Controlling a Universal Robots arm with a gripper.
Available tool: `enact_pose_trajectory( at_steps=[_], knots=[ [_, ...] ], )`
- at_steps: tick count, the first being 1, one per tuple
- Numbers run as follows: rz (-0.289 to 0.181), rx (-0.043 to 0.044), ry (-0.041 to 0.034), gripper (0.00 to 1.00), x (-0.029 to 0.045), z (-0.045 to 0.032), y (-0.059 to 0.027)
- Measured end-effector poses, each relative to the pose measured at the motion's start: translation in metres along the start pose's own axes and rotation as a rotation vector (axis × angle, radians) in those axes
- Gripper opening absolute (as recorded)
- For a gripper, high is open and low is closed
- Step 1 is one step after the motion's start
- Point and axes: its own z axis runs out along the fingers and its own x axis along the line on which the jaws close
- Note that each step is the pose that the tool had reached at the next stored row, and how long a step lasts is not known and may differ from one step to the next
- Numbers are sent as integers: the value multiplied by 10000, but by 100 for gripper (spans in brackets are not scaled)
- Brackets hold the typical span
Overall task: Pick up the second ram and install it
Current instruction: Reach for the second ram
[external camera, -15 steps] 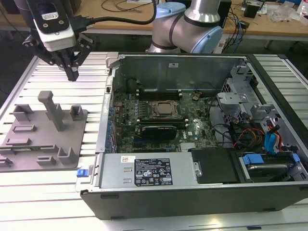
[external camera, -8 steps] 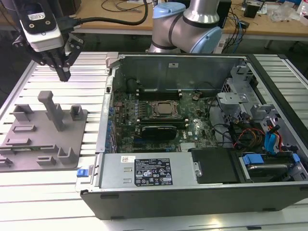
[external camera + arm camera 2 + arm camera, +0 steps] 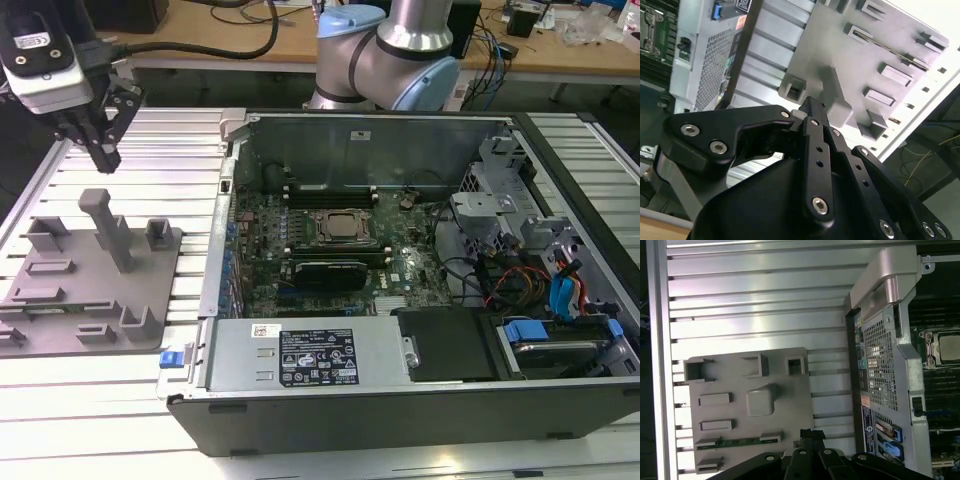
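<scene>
The second ram is a thin green stick standing on edge between two holders of the grey tray. The second wrist view shows it edge-on as a thin line. My gripper hangs above the far end of the tray, at the exterior view's left, over the tall upright post. Its fingers are shut with nothing between them. In the first wrist view the gripper is close to the ram's end but apart from it.
The open computer case lies at the exterior view's right of the tray, with the green motherboard and the square CPU socket inside. Both rest on a ribbed aluminium table. The arm's base stands behind the case.
</scene>
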Motion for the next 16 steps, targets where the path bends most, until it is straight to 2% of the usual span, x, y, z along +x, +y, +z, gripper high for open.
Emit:
enact_pose_trajectory(
  at_steps=[4, 9, 12, 14, 16],
  knots=[
    [-1, 0, -1, 8, 143, 16, -13],
    [1, 0, 0, 8, 531, 60, -44],
    [-1, 0, -1, 8, 691, 83, -58],
    [0, 0, 0, 8, 754, 92, -63],
    [0, 0, -1, 8, 875, 113, -74]
  ],
)
